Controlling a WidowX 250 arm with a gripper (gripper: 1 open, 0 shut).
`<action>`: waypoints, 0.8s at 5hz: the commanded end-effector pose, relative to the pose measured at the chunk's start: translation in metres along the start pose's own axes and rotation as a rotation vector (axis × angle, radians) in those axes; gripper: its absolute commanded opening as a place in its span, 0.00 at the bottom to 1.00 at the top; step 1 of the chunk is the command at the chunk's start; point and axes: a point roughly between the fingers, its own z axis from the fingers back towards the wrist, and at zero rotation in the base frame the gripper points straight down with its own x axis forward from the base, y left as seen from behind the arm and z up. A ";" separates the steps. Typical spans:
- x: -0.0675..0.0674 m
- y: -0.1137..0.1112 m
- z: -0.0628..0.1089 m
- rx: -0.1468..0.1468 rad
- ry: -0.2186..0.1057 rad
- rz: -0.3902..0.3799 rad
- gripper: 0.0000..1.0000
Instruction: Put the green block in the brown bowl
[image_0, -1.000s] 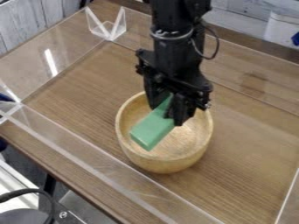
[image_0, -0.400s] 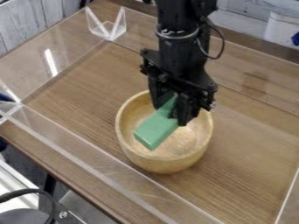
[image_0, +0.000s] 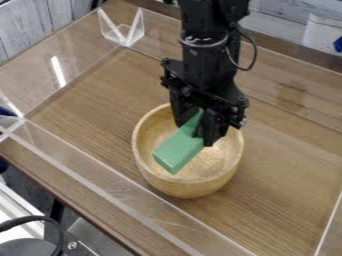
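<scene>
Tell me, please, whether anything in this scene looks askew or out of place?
Only the green block: it is held tilted over the brown bowl, its upper end up between the fingers of the gripper and its lower end toward the bowl's floor, not lying flat. Nothing looks spilled or damaged.

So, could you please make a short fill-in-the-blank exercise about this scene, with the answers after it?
1. The green block is held over the ____ bowl.
2. The gripper points straight ____ over the bowl.
3. The bowl stands on a ____ table.
4. The block's upper end sits between the gripper's ____.

Answers: brown; down; wooden; fingers
</scene>
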 end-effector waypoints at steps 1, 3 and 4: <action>0.010 0.004 0.009 0.004 -0.046 0.008 0.00; 0.010 0.007 0.004 0.000 -0.031 0.021 0.00; 0.010 0.009 0.002 -0.001 -0.025 0.027 0.00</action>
